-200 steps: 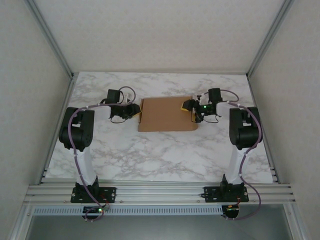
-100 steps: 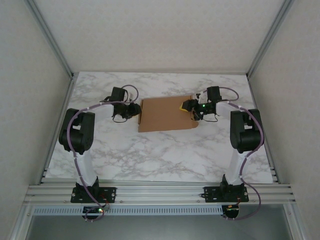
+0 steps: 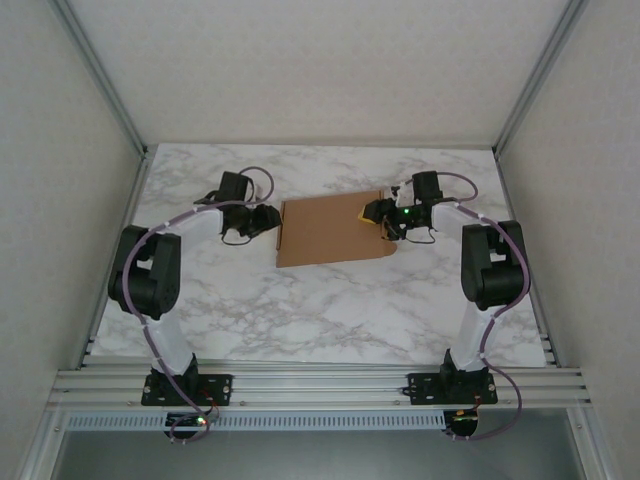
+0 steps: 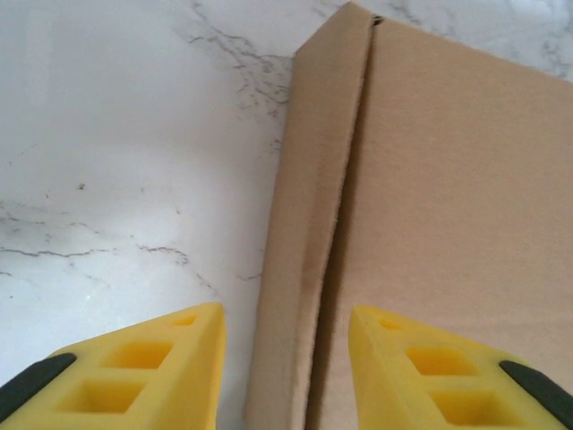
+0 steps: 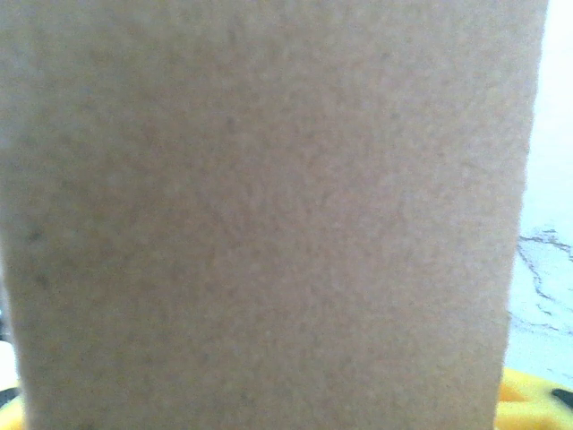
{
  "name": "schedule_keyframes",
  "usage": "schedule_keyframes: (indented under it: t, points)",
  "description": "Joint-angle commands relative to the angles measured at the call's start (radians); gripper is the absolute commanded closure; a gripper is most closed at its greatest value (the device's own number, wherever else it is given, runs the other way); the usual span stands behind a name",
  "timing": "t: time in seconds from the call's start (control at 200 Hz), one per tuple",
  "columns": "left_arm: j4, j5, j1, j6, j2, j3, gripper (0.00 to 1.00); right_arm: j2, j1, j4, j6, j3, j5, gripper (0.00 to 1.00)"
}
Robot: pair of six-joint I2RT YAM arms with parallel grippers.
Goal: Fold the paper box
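Marble table (image 3: pixel 330 320) lies bare between the arm bases and the box (image 3: pixel 330 232), so there is wide room on the near side. Bare strips also run outside both arms to the side walls. The box lies flat past mid-table, centred between the arms. The left gripper (image 3: pixel 267 219) is at the box's left edge, released: its yellow fingers (image 4: pixel 161 358) stand apart, one over marble and one over the top panel, with the folded side flap (image 4: pixel 313 224) between them. The right gripper (image 3: pixel 376 212) is at the right edge near the far corner. Cardboard stands close between its fingers, but I cannot tell whether it grasps. Beyond, a bare band of marble reaches the back wall.
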Motion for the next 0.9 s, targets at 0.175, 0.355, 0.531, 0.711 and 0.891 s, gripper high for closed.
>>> schedule_keyframes:
  t: [0.175,0.355,0.531,0.711,0.891]
  points:
    - [0.084,0.092,0.001,-0.054,0.012,-0.026,0.56,-0.012,-0.003,-0.084,-0.031,-0.006,0.134,0.58]
    - [0.151,0.140,-0.001,-0.076,0.090,-0.018,0.57,-0.011,0.001,-0.087,-0.028,-0.002,0.120,0.59]
    - [0.225,0.203,-0.023,-0.113,0.094,-0.040,0.68,0.003,0.006,-0.090,-0.022,0.006,0.117,0.66]
    - [0.282,0.235,-0.033,-0.144,0.081,-0.077,0.74,0.015,0.019,-0.093,-0.019,0.019,0.113,0.71]
    - [0.334,0.250,-0.033,-0.168,0.085,-0.113,0.78,0.024,0.035,-0.093,-0.013,0.021,0.126,0.73]
